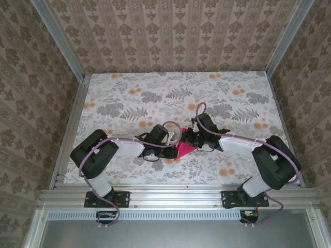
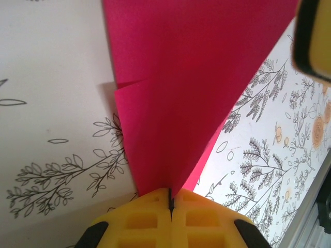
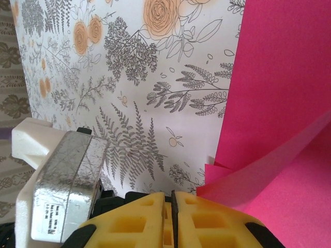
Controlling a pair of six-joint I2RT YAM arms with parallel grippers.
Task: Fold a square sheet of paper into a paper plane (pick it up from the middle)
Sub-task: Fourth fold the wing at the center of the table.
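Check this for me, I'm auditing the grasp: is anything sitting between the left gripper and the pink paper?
Nothing visible. In the left wrist view the paper runs straight into the seam of the left gripper, whose yellow fingers are pressed together on its tip. The flowered tablecloth lies beneath it.

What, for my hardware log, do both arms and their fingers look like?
Left arm and right arm: black joint housings, white links, a lilac cable looped along each. Fingers are yellow moulded blocks with square recesses and black corners.
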